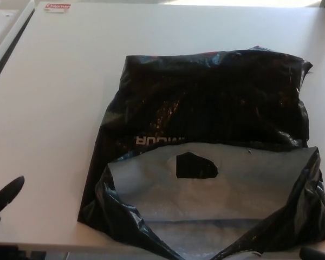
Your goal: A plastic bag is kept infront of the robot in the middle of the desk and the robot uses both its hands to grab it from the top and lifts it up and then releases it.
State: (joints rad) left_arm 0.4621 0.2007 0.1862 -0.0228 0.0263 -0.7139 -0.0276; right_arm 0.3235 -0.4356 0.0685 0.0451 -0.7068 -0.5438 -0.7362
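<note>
Lying crumpled: glossy black plastic bag (pixel 206 114) (matte grey lining) on desk (pixel 54 108).

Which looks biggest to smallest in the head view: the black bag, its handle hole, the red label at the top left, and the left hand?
1. Black bag
2. Handle hole and left hand: similar, the hand is partly cut off
3. Red label

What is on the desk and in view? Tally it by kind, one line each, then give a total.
Black plastic bag: 1
Red-and-white label at the far left corner: 1
Robot hand, only partly showing: 2, left hand and right hand
Total: 4
</note>
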